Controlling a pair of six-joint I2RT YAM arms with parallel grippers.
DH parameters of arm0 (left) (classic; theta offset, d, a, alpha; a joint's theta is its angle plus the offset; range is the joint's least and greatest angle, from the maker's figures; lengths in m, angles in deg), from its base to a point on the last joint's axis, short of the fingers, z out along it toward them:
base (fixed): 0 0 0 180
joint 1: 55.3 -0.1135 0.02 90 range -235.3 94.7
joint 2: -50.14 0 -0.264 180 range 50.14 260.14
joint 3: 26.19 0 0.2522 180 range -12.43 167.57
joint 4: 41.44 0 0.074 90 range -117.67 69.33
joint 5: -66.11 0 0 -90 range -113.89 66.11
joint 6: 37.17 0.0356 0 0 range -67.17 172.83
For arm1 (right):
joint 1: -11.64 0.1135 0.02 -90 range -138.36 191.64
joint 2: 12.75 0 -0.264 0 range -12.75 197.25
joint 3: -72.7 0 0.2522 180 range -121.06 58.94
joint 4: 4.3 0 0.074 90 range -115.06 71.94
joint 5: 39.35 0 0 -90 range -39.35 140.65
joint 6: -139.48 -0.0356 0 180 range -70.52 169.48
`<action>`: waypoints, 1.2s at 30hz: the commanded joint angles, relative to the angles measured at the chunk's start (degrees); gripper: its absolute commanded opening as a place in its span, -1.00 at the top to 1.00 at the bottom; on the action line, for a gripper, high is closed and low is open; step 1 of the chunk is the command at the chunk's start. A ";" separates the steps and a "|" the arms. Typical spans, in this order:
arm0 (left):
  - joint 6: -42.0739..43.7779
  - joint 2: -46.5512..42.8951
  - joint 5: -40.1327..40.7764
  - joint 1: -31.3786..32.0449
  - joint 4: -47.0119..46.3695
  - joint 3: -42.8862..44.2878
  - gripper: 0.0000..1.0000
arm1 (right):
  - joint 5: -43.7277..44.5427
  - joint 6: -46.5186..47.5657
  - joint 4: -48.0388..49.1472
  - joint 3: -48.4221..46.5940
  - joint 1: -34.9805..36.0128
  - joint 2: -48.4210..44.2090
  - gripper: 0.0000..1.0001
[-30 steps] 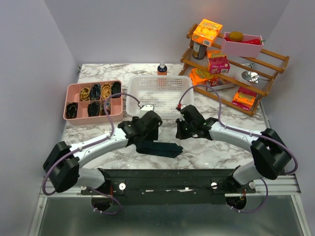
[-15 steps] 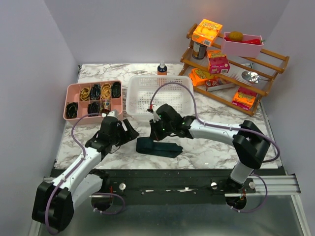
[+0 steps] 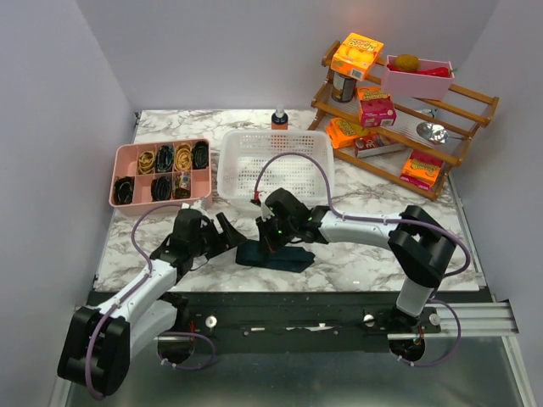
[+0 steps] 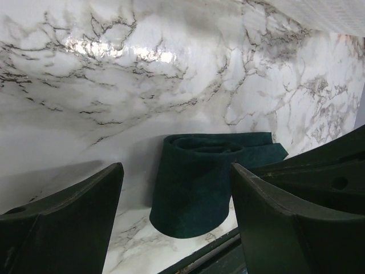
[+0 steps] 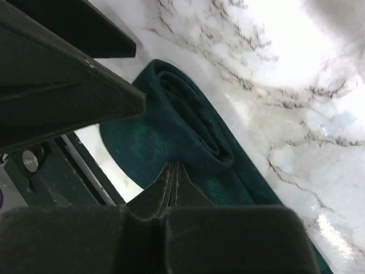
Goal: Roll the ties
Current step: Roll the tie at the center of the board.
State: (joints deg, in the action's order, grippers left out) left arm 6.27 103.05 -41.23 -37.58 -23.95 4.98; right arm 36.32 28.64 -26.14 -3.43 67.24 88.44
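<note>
The tie is dark teal fabric lying near the table's front edge, its left end coiled into a loose flat roll. My right gripper is shut, and its joined tips rest on top of the tie just beside the coil, with no fabric between them. My left gripper stands open a little to the left of the roll. In the left wrist view the roll sits just beyond the gap between its fingers, untouched by them.
A white basket stands just behind the tie. A pink divided tray of rolled items is at the back left. A wooden rack with boxes fills the back right, beside a small bottle. A black rail runs along the near edge.
My left arm drew back from over the tie to its left side, jaws open. My right arm swung left onto the tie's coiled end.
</note>
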 commanded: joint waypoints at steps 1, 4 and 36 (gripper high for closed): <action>-0.46 1.14 -2.43 -0.31 -3.46 -1.85 -0.69 | 1.14 -0.78 0.78 3.65 0.92 -0.90 0.99; -0.89 1.76 -3.66 -0.31 -7.15 -3.16 -0.69 | 2.11 -1.39 1.04 5.50 1.01 -1.43 0.99; -3.62 7.91 -11.92 -0.05 -31.40 -12.92 -0.40 | 6.42 -2.01 -5.37 0.49 0.83 0.77 0.99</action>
State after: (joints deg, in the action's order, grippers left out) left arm 3.40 108.82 -50.21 -37.61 -49.32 -6.41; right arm 41.20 26.61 -29.96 -2.75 67.59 88.00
